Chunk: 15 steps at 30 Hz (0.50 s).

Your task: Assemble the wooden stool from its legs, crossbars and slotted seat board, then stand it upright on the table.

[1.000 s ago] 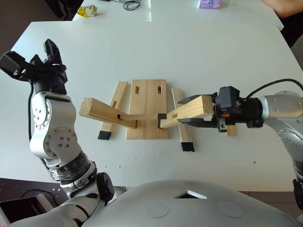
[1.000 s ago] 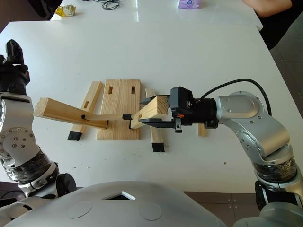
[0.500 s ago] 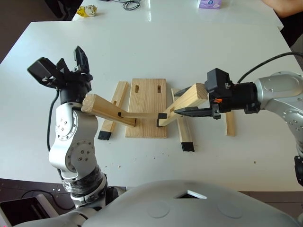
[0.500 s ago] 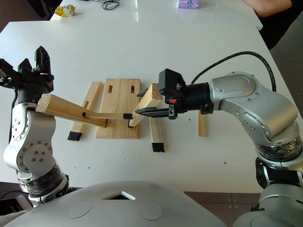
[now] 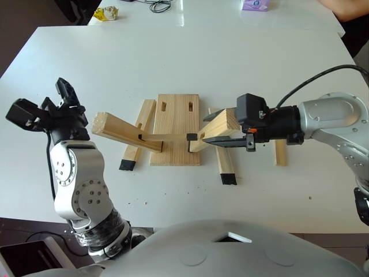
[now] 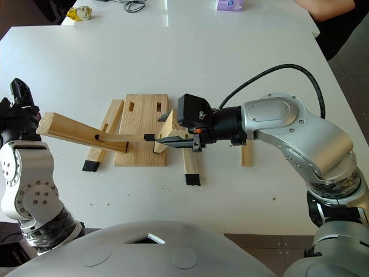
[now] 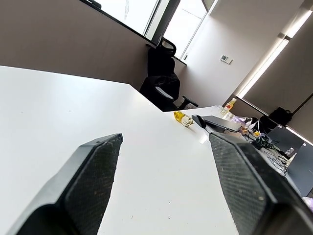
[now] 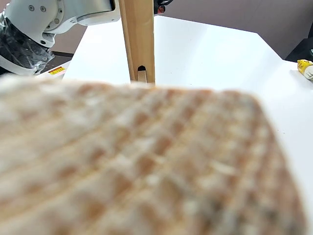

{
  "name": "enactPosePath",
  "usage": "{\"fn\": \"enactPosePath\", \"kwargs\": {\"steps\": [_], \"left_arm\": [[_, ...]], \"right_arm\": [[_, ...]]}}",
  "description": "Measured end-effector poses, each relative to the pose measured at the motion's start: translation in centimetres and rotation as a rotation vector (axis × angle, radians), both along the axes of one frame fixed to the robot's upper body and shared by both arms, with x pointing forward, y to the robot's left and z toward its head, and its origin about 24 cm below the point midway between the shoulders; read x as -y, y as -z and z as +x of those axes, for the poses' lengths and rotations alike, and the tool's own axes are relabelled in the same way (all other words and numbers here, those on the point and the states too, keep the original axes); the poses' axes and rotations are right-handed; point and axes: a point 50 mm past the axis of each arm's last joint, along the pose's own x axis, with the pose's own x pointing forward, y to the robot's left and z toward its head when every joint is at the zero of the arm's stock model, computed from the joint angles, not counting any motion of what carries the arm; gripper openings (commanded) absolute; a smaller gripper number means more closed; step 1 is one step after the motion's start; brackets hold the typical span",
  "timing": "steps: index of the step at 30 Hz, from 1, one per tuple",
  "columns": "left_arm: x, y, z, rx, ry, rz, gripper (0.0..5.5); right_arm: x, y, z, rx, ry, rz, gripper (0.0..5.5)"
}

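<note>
Right gripper point(image 5: 214, 127) pinching one leg of a half-built frame over the seat board.

Its jaws are clamped on a leg point(image 5: 219, 122), whose end grain blurs the right wrist view. A crossbar point(image 5: 167, 137) joins it to a second leg point(image 5: 118, 131). I cannot tell if this frame touches the seat board point(image 5: 176, 115), which it partly covers; two slots show. One loose leg point(image 5: 226, 164) is half hidden beneath, another point(image 5: 138, 135) lies left of the board, and a loose crossbar point(image 5: 280, 154) lies right. That makes four legs, two crossbars and one board. The left gripper point(image 7: 165, 139) jaws are spread and empty above the worktop point(image 5: 190, 63).
</note>
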Motion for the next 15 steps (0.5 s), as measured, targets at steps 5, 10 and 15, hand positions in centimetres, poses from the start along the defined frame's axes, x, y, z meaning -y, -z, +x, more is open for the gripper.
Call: {"fn": "enactPosePath", "kwargs": {"steps": [5,10,15], "left_arm": [[1.3,0.4,0.1,-0.015,0.031,-0.005,3.28],[1.5,0.4,0.1,-0.009,0.019,0.021,3.28],[1.2,0.4,0.0,0.007,-0.008,0.022,3.28]], "right_arm": [[-0.4,-0.1,0.2,-0.002,0.003,-0.011,2.04],[-0.2,-0.5,1.2,-0.042,-0.021,-0.043,2.04],[1.9,-1.2,1.9,-0.071,-0.089,-0.114,2.04]]}}
